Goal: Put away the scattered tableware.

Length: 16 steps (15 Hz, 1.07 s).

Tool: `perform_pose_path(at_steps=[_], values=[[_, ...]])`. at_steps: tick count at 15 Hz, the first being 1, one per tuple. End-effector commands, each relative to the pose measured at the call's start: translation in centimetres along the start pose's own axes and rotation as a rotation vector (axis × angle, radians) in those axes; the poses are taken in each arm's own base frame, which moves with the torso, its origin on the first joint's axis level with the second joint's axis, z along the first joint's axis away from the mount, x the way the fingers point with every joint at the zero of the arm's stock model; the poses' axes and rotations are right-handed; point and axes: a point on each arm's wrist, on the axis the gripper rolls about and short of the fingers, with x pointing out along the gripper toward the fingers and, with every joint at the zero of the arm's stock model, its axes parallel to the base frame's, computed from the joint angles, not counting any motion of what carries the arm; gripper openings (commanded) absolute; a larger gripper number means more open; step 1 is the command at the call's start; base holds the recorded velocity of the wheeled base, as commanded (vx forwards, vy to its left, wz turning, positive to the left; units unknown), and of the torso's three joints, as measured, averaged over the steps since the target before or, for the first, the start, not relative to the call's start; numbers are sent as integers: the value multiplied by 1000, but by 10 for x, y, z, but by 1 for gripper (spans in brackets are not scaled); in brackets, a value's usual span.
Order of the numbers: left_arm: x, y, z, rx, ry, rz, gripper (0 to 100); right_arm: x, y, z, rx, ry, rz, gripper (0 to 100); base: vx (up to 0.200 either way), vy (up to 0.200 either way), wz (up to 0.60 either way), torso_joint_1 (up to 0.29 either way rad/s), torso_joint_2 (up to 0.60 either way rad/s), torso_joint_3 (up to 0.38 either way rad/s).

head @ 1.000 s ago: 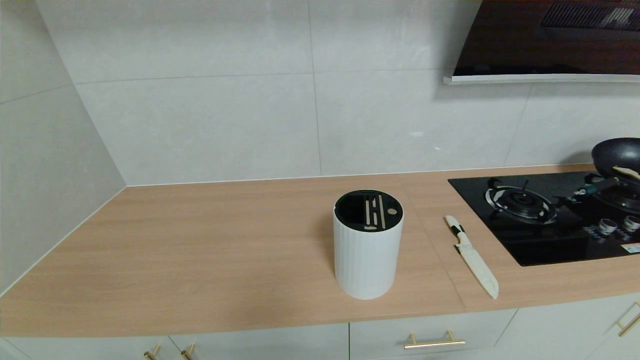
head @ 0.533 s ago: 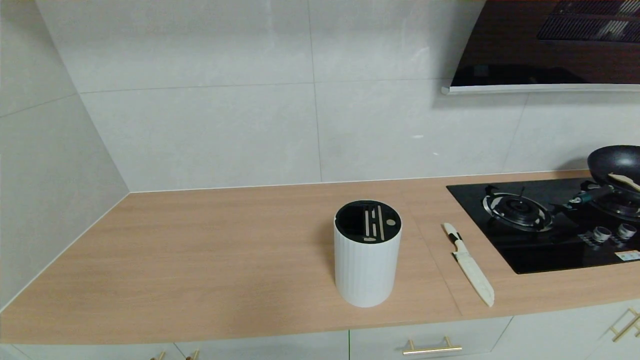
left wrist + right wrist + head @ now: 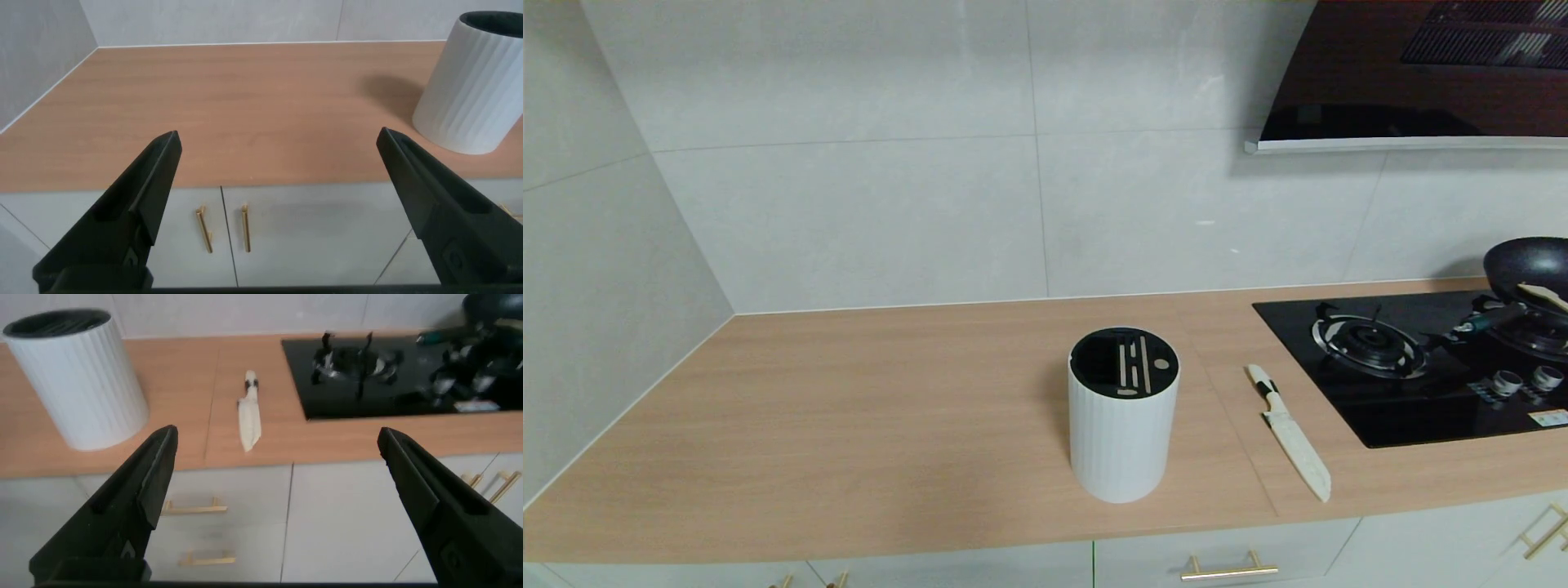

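Kitchen corner. Back wall (image 3: 849,212) and left side wall (image 3: 588,286): large pale grey tiles, thin joints. Light wood countertop (image 3: 849,425) meets both walls. Below it, white cabinets (image 3: 1143,555) with brass bar handles (image 3: 1229,566). Black glass gas hob (image 3: 1405,408) set into countertop at right; dark hood (image 3: 1413,82) above it

Before me a white ribbed knife holder (image 3: 1123,441) with a black slotted top stands upright on the wooden counter (image 3: 849,408). Near its right side a white knife (image 3: 1288,431) lies flat, handle away from me, blade toward the front edge
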Motion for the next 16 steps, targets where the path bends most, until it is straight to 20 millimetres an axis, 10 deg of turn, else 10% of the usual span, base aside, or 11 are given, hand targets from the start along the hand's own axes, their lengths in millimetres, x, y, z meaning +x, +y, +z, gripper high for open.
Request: perform_pose_path(at_steps=[1,4,7,16], values=[[0,0,0,0,0,1,100,7,0,60,62,-19,37,100,0,0,0,0,0,0],[0,0,0,0,1,1,100,47,3,96,12,134,73,100,0,0,0,0,0,0],[0,0,0,0,0,1,100,141,11,121,-54,398,106,100,0,0,0,0,0,0],[0,0,0,0,0,1,100,313,32,26,-80,615,134,100,0,0,0,0,0,0]])
